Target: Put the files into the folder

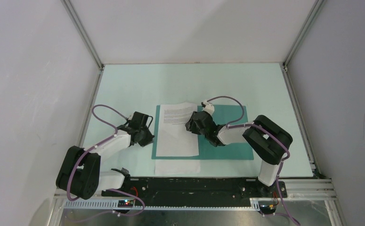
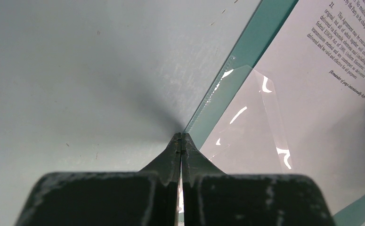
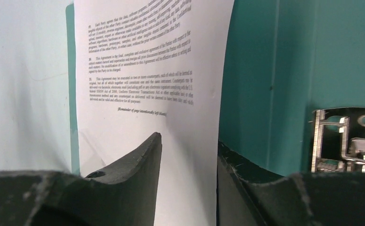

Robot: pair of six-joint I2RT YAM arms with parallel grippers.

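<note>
Right wrist: right claw (image 3: 189, 142) spread over "Agreement" sheet (image 3: 147, 61); left claw (image 2: 181, 137) pinched closed.

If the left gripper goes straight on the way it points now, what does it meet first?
Most likely the left edge of the folder: the shut left gripper points at it, tips almost touching, though depth is unclear.

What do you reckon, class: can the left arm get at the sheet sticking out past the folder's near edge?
Probably yes: that sheet shows bare near the left gripper, while the right gripper sits farther back, out of the way.
</note>
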